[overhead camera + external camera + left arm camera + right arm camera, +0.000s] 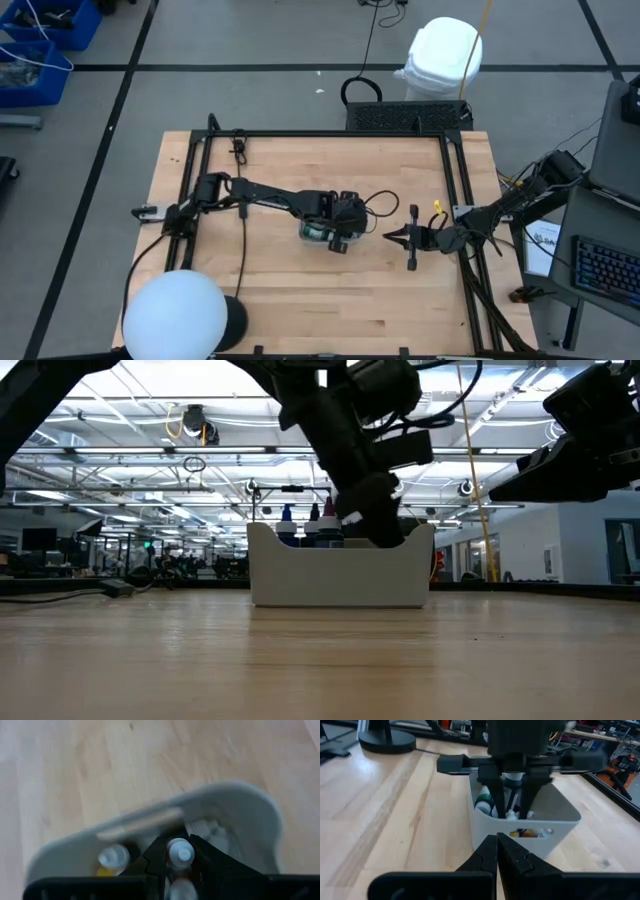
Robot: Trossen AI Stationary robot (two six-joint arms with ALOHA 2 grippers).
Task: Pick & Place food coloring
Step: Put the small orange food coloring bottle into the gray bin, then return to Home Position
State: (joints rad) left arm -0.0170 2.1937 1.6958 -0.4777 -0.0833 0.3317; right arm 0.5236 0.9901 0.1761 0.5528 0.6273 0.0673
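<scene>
A white open tray (310, 232) stands at the table's middle with several food coloring bottles inside; their blue, dark and red tops (288, 515) show above its wall (340, 575). My left gripper (180, 865) reaches down into the tray from above and is shut on a white-capped food coloring bottle (180, 853). Another white-capped bottle (114, 856) stands beside it in the tray. My right gripper (392, 237) waits shut just right of the tray, pointing at it, its fingertips (497, 842) together with nothing between them. My left gripper pinches the bottle between its two fingers (156, 857), one on each side just under the white cap (181, 851). The fingers come slanting down from above into the tray (495, 795). The cap faces up; whether the bottle's base rests on anything is hidden by the tray wall.
The tray's walls (235, 805) close in around the left fingers. A white dome lamp (172, 315) on a dark base sits at the near left corner. A black frame (330, 133) borders the table. Bare wood (300, 300) lies nearer than the tray.
</scene>
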